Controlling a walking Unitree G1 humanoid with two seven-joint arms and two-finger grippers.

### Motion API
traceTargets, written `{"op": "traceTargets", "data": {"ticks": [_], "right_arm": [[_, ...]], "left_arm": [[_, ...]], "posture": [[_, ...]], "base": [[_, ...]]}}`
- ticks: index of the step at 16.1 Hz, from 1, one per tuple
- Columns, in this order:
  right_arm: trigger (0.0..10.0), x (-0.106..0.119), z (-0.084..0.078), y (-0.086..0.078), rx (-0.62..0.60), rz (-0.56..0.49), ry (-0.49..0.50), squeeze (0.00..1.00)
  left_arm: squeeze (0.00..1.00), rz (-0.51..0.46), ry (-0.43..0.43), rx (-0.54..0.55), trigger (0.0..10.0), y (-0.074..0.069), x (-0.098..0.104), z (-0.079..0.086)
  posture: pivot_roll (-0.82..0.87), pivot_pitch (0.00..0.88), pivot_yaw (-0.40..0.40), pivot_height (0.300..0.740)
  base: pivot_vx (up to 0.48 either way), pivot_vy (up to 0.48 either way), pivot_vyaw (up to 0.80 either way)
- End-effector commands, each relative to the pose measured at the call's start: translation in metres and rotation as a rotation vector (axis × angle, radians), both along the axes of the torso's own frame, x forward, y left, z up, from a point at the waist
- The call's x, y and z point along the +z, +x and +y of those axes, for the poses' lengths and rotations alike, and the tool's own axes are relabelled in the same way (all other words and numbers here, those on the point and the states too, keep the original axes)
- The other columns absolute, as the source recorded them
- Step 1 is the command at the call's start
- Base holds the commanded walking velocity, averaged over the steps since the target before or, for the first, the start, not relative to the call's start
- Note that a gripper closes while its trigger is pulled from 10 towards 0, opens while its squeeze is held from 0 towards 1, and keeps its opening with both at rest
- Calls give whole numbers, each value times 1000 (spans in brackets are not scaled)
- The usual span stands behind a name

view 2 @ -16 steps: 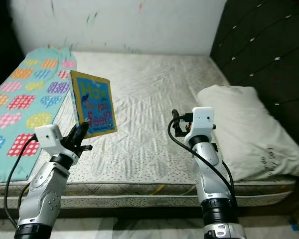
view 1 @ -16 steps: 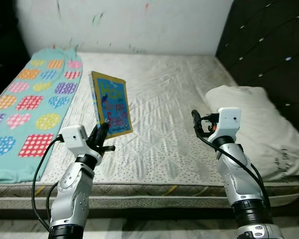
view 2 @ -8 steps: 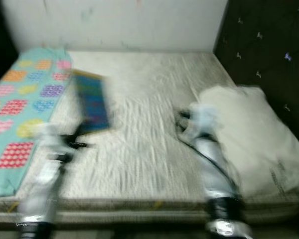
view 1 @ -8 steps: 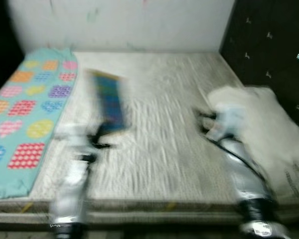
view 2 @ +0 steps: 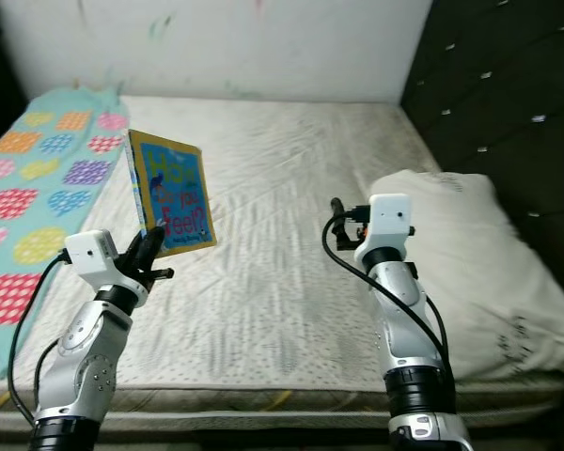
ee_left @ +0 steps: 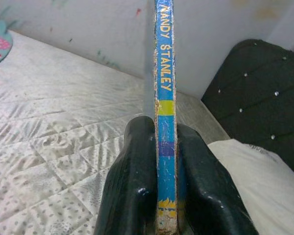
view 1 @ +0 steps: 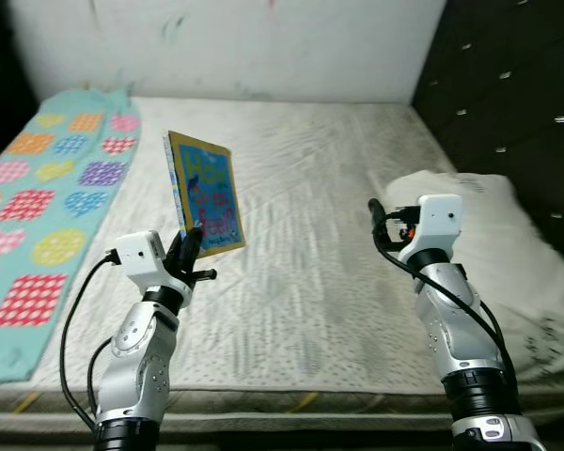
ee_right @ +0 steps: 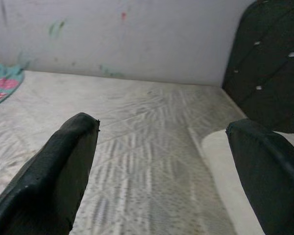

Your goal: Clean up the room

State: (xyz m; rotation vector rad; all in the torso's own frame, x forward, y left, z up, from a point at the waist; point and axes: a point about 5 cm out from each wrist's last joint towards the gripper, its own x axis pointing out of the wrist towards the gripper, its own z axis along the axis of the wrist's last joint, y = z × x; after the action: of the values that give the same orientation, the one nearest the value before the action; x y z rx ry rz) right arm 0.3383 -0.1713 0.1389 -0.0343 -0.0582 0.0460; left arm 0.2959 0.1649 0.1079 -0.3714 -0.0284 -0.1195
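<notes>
Left gripper (view 1: 190, 246) held above the bare mattress (view 1: 310, 282), its 2 fingers (ee_left: 132, 191) pinching the lower spine of a children's book (view 1: 207, 193); book upright, clear of the bed, cover yellow-edged blue. Right gripper (view 2: 336, 225) to its right, level with it, fingers (ee_right: 54, 171) spread wide, nothing between. White pillow (view 1: 508, 254) just right of the right gripper. Patterned turquoise blanket (view 1: 47, 197) left of the left gripper. Beyond both: white wall (view 1: 244, 47).

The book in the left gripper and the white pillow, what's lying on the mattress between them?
Nothing lies there: the left eye view shows bare quilted mattress between the book and the pillow. The open right gripper hovers above that stretch.
</notes>
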Motion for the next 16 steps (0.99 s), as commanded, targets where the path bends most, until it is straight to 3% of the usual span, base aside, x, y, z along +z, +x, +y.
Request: {"op": "traceTargets", "data": {"ticks": [1,4,5,7,10,13,16], "right_arm": [[10000,4,-6,2,-12,-2,-18,0],[10000,6,-5,6,-13,-3,-42,0],[10000,6,0,6,-2,-4,-51,0],[10000,-1,3,1,13,3,-75,0],[10000,-18,-17,-10,-39,52,-121,0],[10000,-25,-30,-16,-75,88,-129,0],[10000,-29,-29,-18,-80,114,-126,0]], "left_arm": [[0,-41,32,24,10000,3,8,5],[0,-53,62,64,10000,1,10,11],[0,-47,55,58,10000,-4,9,11],[0,-35,124,106,10000,-17,5,18],[0,-39,213,189,10000,-40,3,38],[0,-36,234,185,10000,-44,4,39],[0,-44,254,171,10000,-40,6,35]], "posture": [[-24,0,-50,740],[-17,0,-63,740],[-12,0,-66,740],[0,0,-56,740],[18,0,-49,740],[17,0,-46,740],[10,0,-41,740]], "base": [[0,0,-800],[0,0,-225],[0,0,0],[0,0,0],[0,0,0],[0,0,0],[0,0,0]]}}
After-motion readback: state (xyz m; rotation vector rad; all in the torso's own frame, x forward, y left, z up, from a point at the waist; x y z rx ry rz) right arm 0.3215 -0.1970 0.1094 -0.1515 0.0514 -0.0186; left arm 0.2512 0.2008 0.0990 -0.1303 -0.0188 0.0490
